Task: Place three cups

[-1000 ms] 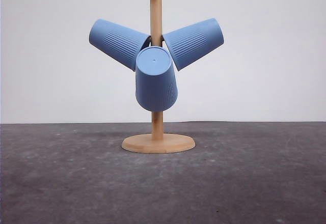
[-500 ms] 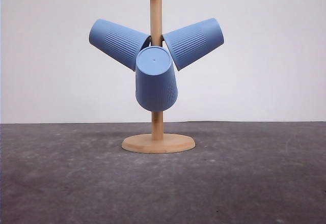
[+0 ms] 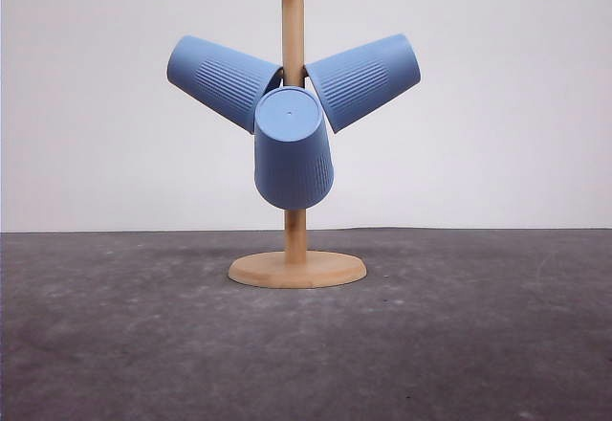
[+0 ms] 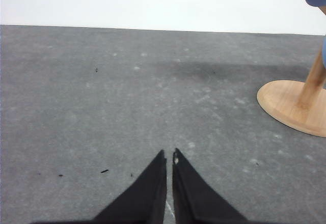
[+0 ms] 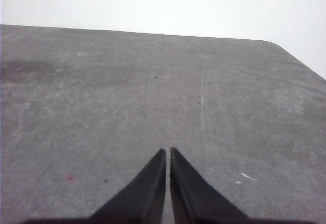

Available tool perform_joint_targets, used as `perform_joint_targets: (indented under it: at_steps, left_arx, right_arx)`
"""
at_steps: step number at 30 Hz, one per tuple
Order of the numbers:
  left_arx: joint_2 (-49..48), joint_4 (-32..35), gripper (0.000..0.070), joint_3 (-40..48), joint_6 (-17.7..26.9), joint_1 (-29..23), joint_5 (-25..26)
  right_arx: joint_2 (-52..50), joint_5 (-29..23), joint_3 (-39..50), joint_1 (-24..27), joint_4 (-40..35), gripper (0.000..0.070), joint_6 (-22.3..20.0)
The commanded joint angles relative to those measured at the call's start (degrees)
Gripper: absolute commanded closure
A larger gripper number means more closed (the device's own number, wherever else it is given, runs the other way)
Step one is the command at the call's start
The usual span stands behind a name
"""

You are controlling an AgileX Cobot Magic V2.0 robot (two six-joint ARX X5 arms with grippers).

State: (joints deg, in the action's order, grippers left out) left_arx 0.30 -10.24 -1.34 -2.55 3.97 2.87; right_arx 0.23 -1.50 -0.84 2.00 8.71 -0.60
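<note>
Cups: I see all three cups (image 3: 293, 148) hanging mouth-down on the wooden stand (image 3: 296, 268) — pegs keep them off the table (image 3: 115, 344).
Left gripper (image 4: 169, 158): pressed together, empty, low over the table.
Right gripper (image 5: 167, 155): likewise pressed together — carrying nothing.

Both claws (image 4: 169, 155) (image 5: 168, 152) have black, tapered, pointed fingers.
</note>
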Motion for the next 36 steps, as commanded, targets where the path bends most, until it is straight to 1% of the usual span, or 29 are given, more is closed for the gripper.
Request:
perform_joint_targets:
  at_steps: [1, 36]
  left_arx:
    - [0.0, 0.2, 0.07, 0.6, 0.0, -0.1, -0.1]
    - [0.0, 0.2, 0.07, 0.6, 0.0, -0.1, -0.1]
  right_arx:
    - [0.0, 0.0, 0.2, 0.1, -0.6, 0.0691, 0.6]
    - [0.0, 0.0, 0.2, 0.1, -0.6, 0.0691, 0.6]
